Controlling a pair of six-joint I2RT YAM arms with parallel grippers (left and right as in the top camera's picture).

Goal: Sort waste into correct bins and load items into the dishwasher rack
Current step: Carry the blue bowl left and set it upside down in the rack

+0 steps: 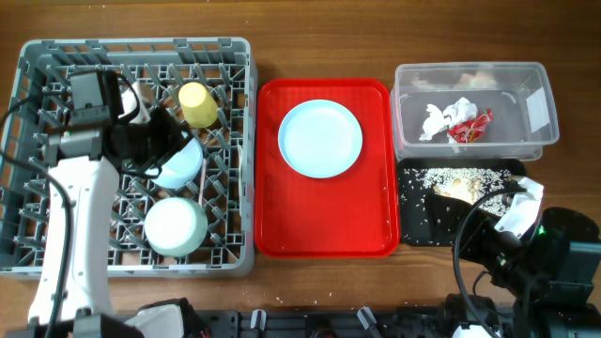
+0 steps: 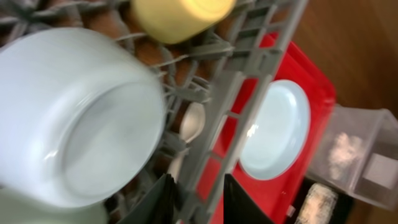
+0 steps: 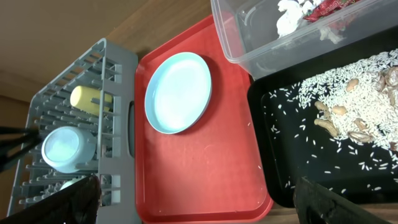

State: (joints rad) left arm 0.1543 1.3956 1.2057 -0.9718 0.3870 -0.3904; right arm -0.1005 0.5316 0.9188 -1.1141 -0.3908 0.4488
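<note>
Grey dishwasher rack (image 1: 235, 56): left of frame on the wooden tabletop (image 1: 310, 291); it holds the yellow cup (image 1: 196, 103), a whitish bowl (image 1: 183, 164) and the pale green bowl (image 1: 175, 227), both bowls base-up.
Light blue plate (image 1: 320, 138): upper part of the red tray (image 1: 324, 225), centre frame.
Clear tub (image 1: 535, 103): upper right, containing the napkin (image 1: 435, 120) and red wrapper (image 1: 472, 127).
Black tray (image 1: 413, 221): just below the tub, strewn with rice scraps (image 1: 451, 178).
Left fingers (image 2: 158, 208): part open, empty, over the rack beside the whitish bowl.
Right fingers (image 3: 74, 202): spread wide, empty, lower right.
</note>
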